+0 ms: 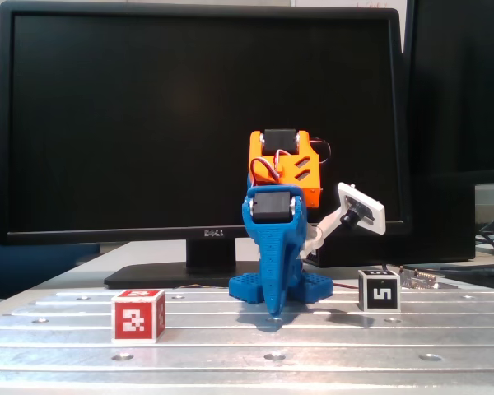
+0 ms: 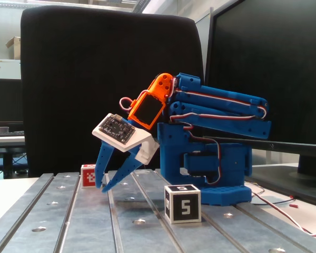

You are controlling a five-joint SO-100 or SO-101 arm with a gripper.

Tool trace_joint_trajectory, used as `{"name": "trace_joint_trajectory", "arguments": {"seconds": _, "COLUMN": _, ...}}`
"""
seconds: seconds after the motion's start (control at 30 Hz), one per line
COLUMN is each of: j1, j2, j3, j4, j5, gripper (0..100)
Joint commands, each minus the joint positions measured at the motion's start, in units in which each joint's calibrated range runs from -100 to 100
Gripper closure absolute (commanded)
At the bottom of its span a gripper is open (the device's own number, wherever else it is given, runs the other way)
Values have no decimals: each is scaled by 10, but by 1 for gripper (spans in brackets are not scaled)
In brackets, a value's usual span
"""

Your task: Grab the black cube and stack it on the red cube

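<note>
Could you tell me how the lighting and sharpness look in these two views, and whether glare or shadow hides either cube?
In one fixed view, even light; the metal table shines softly, the red cube and black cube read clearly, and a faint shadow lies under the gripper. In the other fixed view, the black cube is crisp, the red cube softer behind the gripper.

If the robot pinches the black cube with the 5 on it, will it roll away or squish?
Probably neither. The black cube sits flat on the grooved metal table, so it should slide rather than roll. Its straight edges and crisp corners suggest it is stiff, not squishy. It is small next to the gripper, so likely light, though smooth faces might slip a little.
</note>
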Motion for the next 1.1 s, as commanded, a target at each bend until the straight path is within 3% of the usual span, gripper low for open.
{"name": "trace_joint_trajectory", "arguments": {"seconds": 0.0, "j1": -4, "j2": -4, "j3": 1, "j4": 3, "j5": 31, "gripper": 98}}
{"name": "trace_joint_trajectory", "arguments": {"seconds": 1.07, "j1": -2, "j2": -5, "j3": 1, "j4": -39, "j5": 33, "gripper": 98}}
